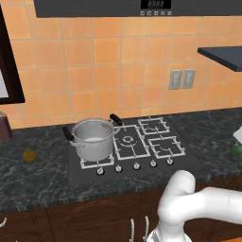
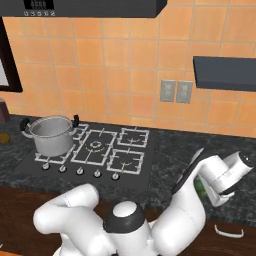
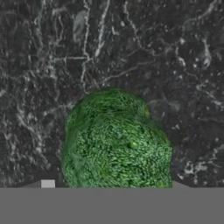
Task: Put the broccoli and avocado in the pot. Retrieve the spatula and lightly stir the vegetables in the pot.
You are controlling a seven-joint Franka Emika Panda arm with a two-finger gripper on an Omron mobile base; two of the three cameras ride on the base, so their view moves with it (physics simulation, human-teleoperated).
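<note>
Broccoli (image 3: 116, 142): green floret on the dark marbled counter (image 3: 175, 65), directly ahead of the gripper camera, close under the hand. Gripper: over the counter right of the stove; whether its fingers are spread or together cannot be told. Pot (image 1: 93, 138): far off to its left, on the stove's (image 1: 142, 142) front-left burner. Avocado (image 1: 29, 155): on the counter beyond the pot.
</note>
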